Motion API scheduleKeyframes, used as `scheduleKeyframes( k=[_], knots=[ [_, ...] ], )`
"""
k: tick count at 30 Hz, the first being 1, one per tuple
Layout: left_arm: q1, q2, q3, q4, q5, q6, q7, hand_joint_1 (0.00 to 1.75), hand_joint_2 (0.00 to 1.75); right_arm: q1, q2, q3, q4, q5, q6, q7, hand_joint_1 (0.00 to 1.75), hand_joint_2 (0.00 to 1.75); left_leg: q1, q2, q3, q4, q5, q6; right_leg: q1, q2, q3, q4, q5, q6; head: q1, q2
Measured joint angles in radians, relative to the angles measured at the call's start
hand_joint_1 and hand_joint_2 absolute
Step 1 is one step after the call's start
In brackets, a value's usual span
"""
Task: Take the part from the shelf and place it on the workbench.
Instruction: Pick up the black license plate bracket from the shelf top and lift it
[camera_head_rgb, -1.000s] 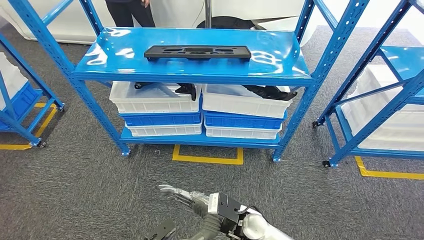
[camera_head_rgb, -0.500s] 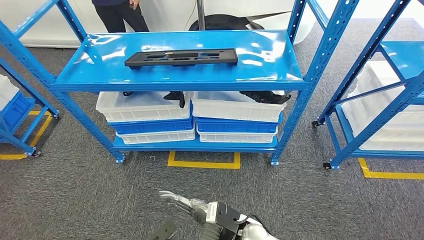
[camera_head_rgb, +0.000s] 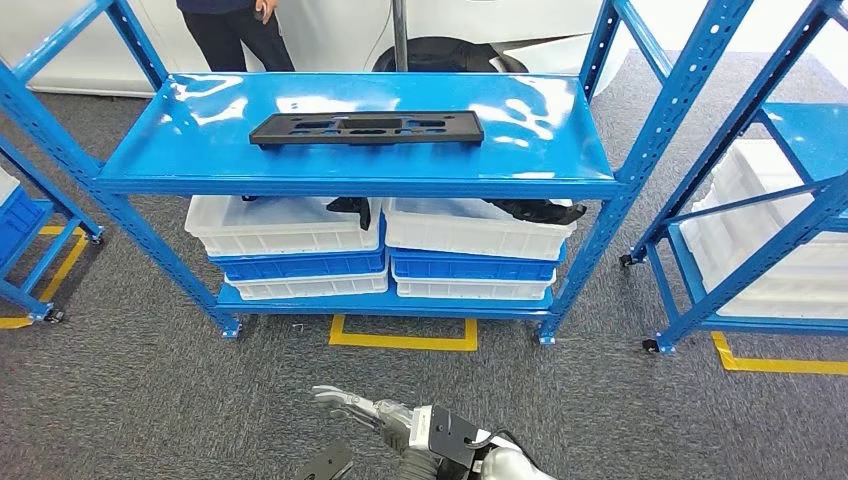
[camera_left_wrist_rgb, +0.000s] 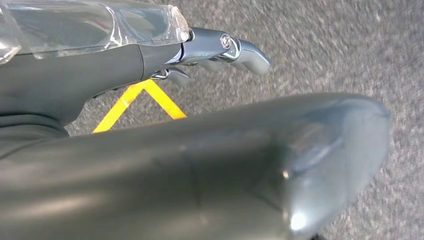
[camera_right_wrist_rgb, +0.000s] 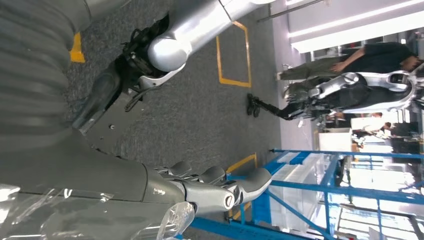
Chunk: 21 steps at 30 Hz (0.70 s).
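1. The right hand (camera_head_rgb: 352, 405) is hanging low over the carpet, fingers spread, holding nothing; the left hand (camera_left_wrist_rgb: 220, 47) is likewise empty.
2. The part (camera_head_rgb: 366, 128) is lying on the shelf (camera_head_rgb: 540, 165) top, the whole scene having shifted (camera moving).
3. No writing is readable.

You see a bright, even light from above; white glare patches lie on the blue shelf (camera_head_rgb: 360, 110) around the sharp dark part (camera_head_rgb: 366, 128). Beneath this shelf the shadow is soft. In the left wrist view the carpet (camera_left_wrist_rgb: 325, 45) is blurred.
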Motion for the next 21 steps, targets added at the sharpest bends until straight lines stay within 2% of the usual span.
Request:
scheduleKeyframes(
  k=[6, 8, 11, 12, 14, 15, 16, 18, 19, 21],
  knots=[
    [-0.001, 0.0, 0.0, 0.0, 0.0, 0.0, 0.0, 0.0, 0.0, 0.0, 0.0, 0.0, 0.0, 0.0, 0.0, 0.0, 0.0, 1.75, -0.001, -0.001, 0.002, 0.0, -0.001, 0.001, 0.0, -0.001, -0.001, 0.009, -0.001, 0.001, 0.0, 0.0],
    [-0.003, 0.0, 0.0, 0.0, 0.0, 0.001, -0.001, 0.0, 0.0, -0.002, 0.0, 0.0, -0.001, -0.001, 0.0, 0.0, 0.0, 1.75, -0.001, -0.001, 0.006, -0.001, -0.003, 0.005, 0.0, -0.001, -0.021, 0.049, -0.009, 0.002, 0.001, 0.0],
    [-0.004, -0.001, 0.0, 0.0, -0.002, 0.001, -0.002, 0.0, 0.0, 0.0, -0.001, 0.0, -0.003, -0.005, 0.0, 0.0, 0.0, 1.75, -0.002, -0.001, 0.017, -0.001, -0.017, 0.015, 0.0, -0.001, -0.137, 0.234, -0.079, 0.01, 0.001, 0.0],
    [-0.003, -0.001, 0.0, 0.0, -0.003, 0.001, -0.003, 0.0, 0.0, 0.001, -0.002, 0.0, -0.004, -0.006, 0.0, 0.0, 0.0, 1.75, -0.005, -0.002, 0.029, -0.001, -0.026, 0.017, 0.001, -0.001, -0.162, 0.244, -0.067, 0.007, 0.001, 0.0],
    [-0.002, -0.003, -0.002, -0.001, -0.003, -0.005, -0.004, 0.0, 0.0, 0.002, -0.006, 0.0, -0.006, -0.007, 0.0, -0.001, 0.0, 1.75, -0.007, -0.003, 0.055, 0.001, -0.044, 0.006, 0.015, -0.002, -0.129, 0.095, 0.023, -0.022, -0.001, 0.0],
    [-0.002, -0.004, -0.002, -0.002, -0.003, -0.008, -0.005, 0.0, 0.0, 0.002, -0.007, 0.0, -0.007, -0.007, 0.0, -0.002, 0.0, 1.75, -0.009, -0.003, 0.068, 0.005, -0.051, -0.002, 0.019, -0.002, -0.097, 0.007, 0.075, -0.038, -0.002, 0.0],
    [-0.002, -0.006, -0.003, -0.003, -0.003, -0.011, -0.006, 0.0, 0.0, 0.001, -0.008, 0.0, -0.008, -0.007, 0.0, -0.003, 0.0, 1.75, -0.008, -0.003, 0.071, 0.015, -0.057, -0.01, 0.02, -0.004, -0.073, -0.038, 0.092, -0.049, -0.003, 0.0],
    [-0.005, -0.006, -0.004, -0.004, -0.002, -0.012, -0.006, 0.0, 0.0, -0.003, -0.007, 0.0, -0.008, -0.007, 0.0, -0.003, 0.0, 1.75, -0.005, -0.002, 0.05, 0.072, -0.085, -0.02, 0.01, -0.006, -0.054, -0.046, 0.094, -0.053, -0.005, 0.0],
    [-0.007, -0.006, -0.004, -0.004, -0.002, -0.012, -0.006, 0.0, 0.0, -0.005, -0.007, 0.0, -0.008, -0.007, 0.0, -0.002, 0.0, 1.75, -0.001, -0.002, 0.02, 0.127, -0.113, -0.027, 0.007, -0.007, -0.05, -0.047, 0.092, -0.054, -0.006, 0.0],
    [-0.009, -0.006, -0.004, -0.004, 0.0, -0.012, -0.006, 0.0, 0.0, -0.004, -0.006, 0.0, -0.008, -0.007, 0.0, -0.002, 0.0, 1.75, 0.01, -0.002, -0.058, 0.251, -0.164, -0.043, 0.002, -0.007, -0.048, -0.047, 0.085, -0.051, -0.008, 0.0]
  ],
)
